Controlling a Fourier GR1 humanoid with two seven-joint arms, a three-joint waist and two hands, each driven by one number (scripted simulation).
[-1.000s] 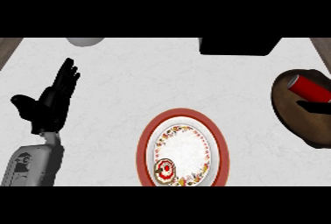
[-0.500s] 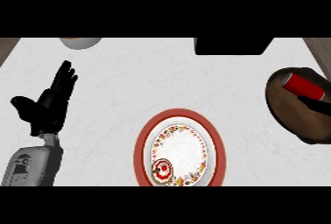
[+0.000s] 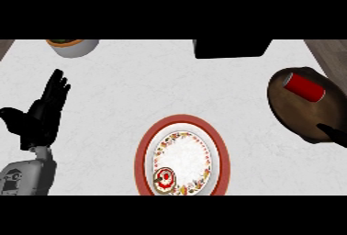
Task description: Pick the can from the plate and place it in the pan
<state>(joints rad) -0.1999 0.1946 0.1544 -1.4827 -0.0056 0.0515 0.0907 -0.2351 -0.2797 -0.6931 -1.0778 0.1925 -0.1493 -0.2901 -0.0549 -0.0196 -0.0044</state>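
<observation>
Can (image 3: 304, 86) lies tipped inside pan (image 3: 295, 114), upper right, axis upper-left to lower-right; right hand (image 3: 333, 133) nearest just below, grasp unreadable; left hand (image 3: 42, 110) splayed, far left.

A kitchen is suggested: a white, marble-veined table (image 3: 136, 82) is seen from above, on which a red-rimmed plate (image 3: 140, 158) with a flowered border is set near the middle, a dark brown pan (image 3: 298, 110) holding a red can (image 3: 304, 86) is placed at the right, and a pale bowl (image 3: 73, 47) is seen at the top edge, on the left
</observation>
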